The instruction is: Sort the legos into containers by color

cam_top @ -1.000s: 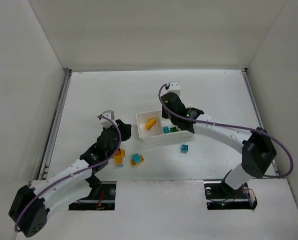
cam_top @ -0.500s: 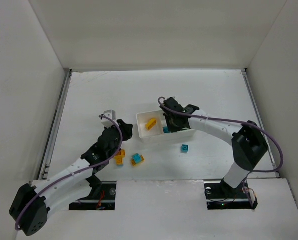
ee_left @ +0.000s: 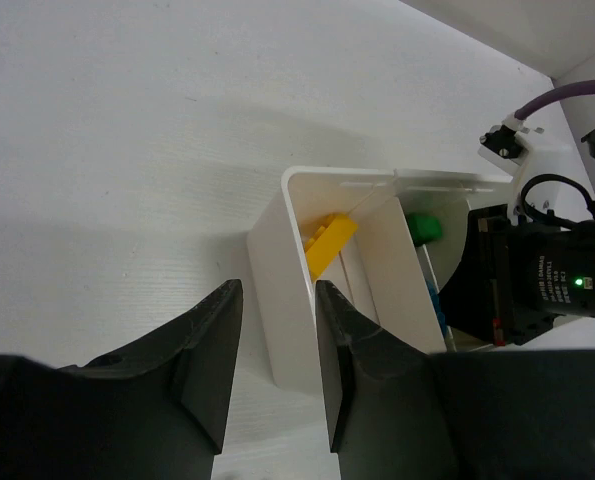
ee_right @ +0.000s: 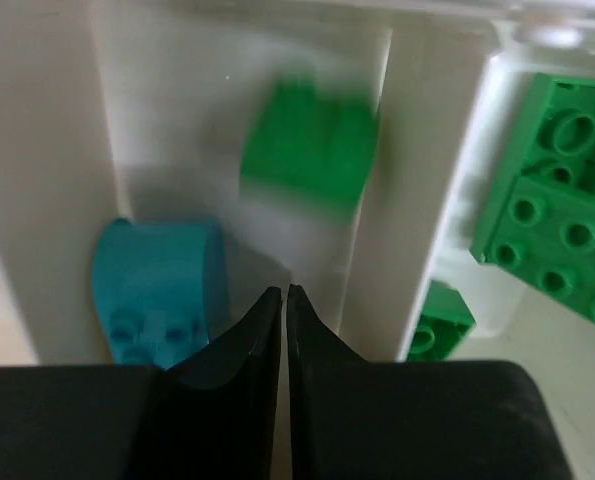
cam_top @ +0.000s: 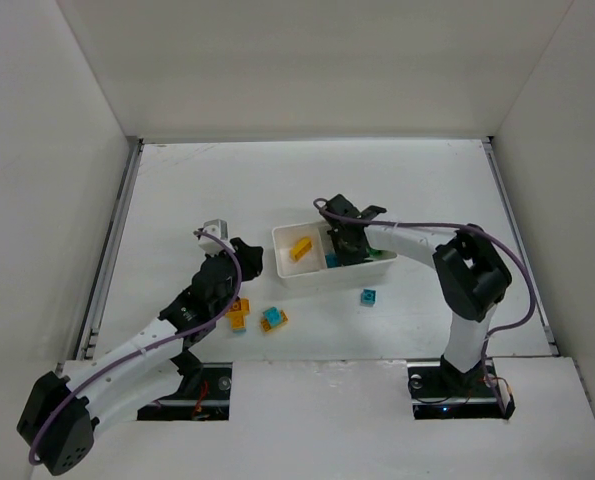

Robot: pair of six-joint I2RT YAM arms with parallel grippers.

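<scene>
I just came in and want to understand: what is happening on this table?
Two robot arms are sorting toy bricks by color into a white tray. The right gripper is shut and empty, pointing into the middle compartment, where a blue brick and a blurred green brick show. The left gripper hangs open beside the tray. A few loose bricks wait on the table.

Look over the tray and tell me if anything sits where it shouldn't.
One green brick, blurred in the right wrist view, shows in the middle compartment beside a cyan brick, while the other green bricks lie in the neighbouring compartment. It looks mis-sorted by colour.
</scene>
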